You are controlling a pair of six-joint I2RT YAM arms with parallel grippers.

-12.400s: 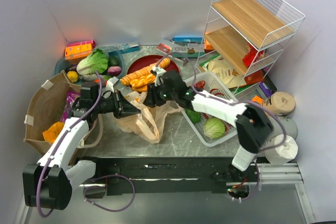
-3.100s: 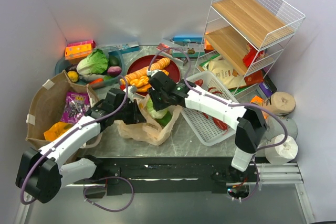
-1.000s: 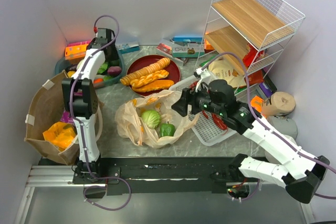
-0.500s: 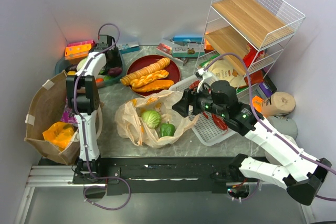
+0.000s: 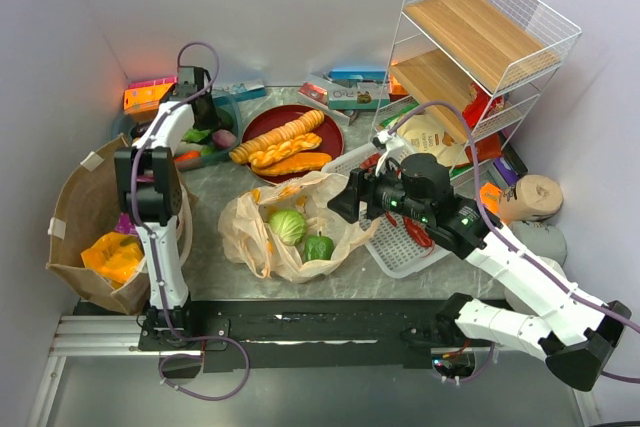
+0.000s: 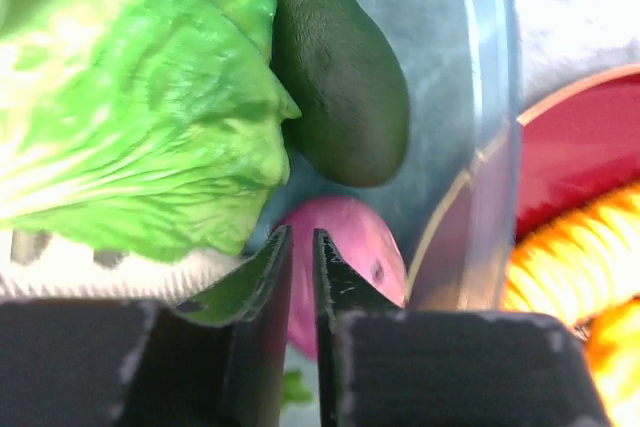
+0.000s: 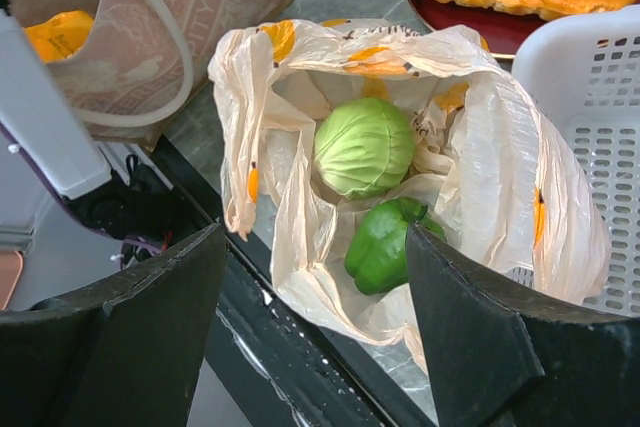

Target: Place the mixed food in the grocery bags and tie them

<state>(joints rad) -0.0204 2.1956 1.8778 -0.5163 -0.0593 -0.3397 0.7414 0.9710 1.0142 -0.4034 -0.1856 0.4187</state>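
- Locate the left fingers [image 6: 288,252] at the far-left corner of the grey table [image 5: 205,247], lowered into the translucent blue-grey tub [image 6: 480,97].
- Read these fingers as drawn almost together, with only a thin slit between them. You cannot tell whether a leaf edge is pinched there.
- Find the leafy green lettuce [image 6: 130,117] against the outer side of one fingertip. A dark-green oval fruit [image 6: 340,87] and a purple rounded vegetable [image 6: 352,247] lie beside it in the tub.
- Locate the right fingers [image 5: 342,202] above the right edge of the thin crinkly tan plastic bag with orange marks [image 7: 480,187]. They are spread wide and released, grasping nothing.
- Check that bag: it lies open-mouthed at the table's centre, with the round pale-green cabbage [image 7: 364,145] and the dark-green bell pepper [image 7: 385,245] side by side inside.
- Note the large stiff brown paper bag [image 5: 75,197] standing open at the left, with an orange snack packet [image 5: 115,255] inside.
- Note the white slotted plastic basket [image 7: 590,97] just beside the plastic bag.
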